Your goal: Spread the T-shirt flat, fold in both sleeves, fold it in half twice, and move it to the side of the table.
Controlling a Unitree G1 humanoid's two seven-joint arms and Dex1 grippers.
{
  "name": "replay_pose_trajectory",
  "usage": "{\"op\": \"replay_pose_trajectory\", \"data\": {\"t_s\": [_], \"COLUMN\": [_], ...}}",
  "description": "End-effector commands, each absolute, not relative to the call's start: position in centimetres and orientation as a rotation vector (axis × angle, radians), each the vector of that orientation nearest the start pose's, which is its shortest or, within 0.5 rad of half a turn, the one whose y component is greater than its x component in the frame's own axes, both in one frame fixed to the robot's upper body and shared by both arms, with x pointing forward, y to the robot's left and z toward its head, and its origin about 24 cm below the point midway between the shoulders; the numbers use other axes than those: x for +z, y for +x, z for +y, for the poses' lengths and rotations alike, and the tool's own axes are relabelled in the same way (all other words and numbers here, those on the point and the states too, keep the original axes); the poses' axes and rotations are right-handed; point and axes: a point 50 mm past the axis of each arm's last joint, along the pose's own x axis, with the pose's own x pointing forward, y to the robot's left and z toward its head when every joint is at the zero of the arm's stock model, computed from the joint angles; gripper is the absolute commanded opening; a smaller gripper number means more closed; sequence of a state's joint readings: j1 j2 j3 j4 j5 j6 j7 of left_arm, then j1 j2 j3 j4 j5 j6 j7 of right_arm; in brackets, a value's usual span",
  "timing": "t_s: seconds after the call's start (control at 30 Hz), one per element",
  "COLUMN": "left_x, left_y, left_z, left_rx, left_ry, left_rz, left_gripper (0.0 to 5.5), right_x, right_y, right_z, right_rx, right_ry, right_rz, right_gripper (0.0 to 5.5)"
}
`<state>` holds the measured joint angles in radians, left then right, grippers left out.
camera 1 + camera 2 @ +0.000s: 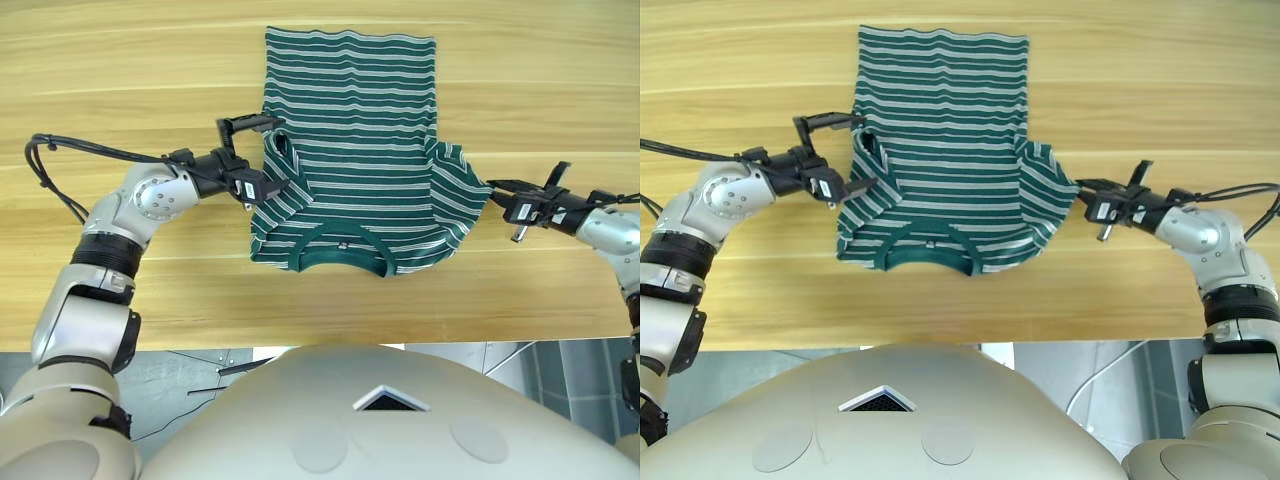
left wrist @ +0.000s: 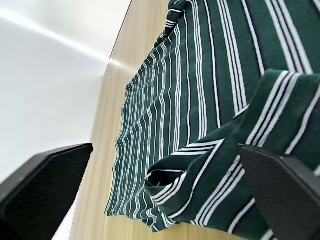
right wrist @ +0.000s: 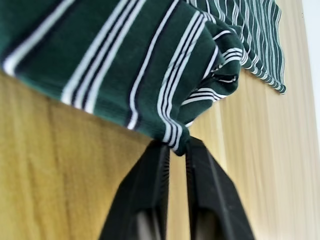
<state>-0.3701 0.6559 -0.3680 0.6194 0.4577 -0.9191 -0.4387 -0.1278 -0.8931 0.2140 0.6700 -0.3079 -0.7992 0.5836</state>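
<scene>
Pinching only the shirt's [image 1: 350,110] sleeve edge, right fingers [image 3: 150,190] might slip mid-fold; left fingers [image 2: 45,185] gaped wide astride the other sleeve, gripping nothing.

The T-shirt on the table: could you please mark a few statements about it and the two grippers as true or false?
1. The T-shirt lies with its collar toward the robot. True.
2. The left gripper is shut on the collar. False: it is open, at the left sleeve.
3. The right gripper pinches the edge of the right sleeve. True.
4. The T-shirt is folded in half. False: its body lies at full length on the table.
</scene>
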Motion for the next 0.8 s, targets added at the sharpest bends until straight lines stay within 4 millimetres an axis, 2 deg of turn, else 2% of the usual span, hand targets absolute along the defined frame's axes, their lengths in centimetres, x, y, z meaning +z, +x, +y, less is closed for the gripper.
{"op": "replay_pose_trajectory", "data": {"t_s": [0.03, 0.23, 0.37, 0.57, 0.8], "left_x": [4.3, 4.2, 4.2, 4.1, 4.1], "left_y": [27.1, 27.1, 27.2, 27.2, 27.3], "left_z": [18.6, 18.5, 18.5, 18.4, 18.1], "left_rx": [-1.102, -1.098, -1.097, -1.096, -1.099], "left_ry": [1.166, 1.166, 1.165, 1.163, 1.160], "left_rz": [-0.274, -0.274, -0.278, -0.278, -0.283], "left_gripper": [5.40, 5.40, 5.40, 5.40, 5.40], "right_x": [1.0, 1.6, 3.5, 5.9, 6.5], "right_y": [21.0, 21.2, 21.8, 22.3, 23.1], "right_z": [-29.6, -29.7, -29.6, -27.6, -25.9], "right_rx": [1.032, 1.010, 0.980, 1.024, 1.041], "right_ry": [-1.127, -1.127, -1.134, -1.152, -1.151], "right_rz": [0.337, 0.301, 0.201, 0.055, 0.003], "right_gripper": [0.02, 0.02, 0.02, 0.02, 0.02]}}
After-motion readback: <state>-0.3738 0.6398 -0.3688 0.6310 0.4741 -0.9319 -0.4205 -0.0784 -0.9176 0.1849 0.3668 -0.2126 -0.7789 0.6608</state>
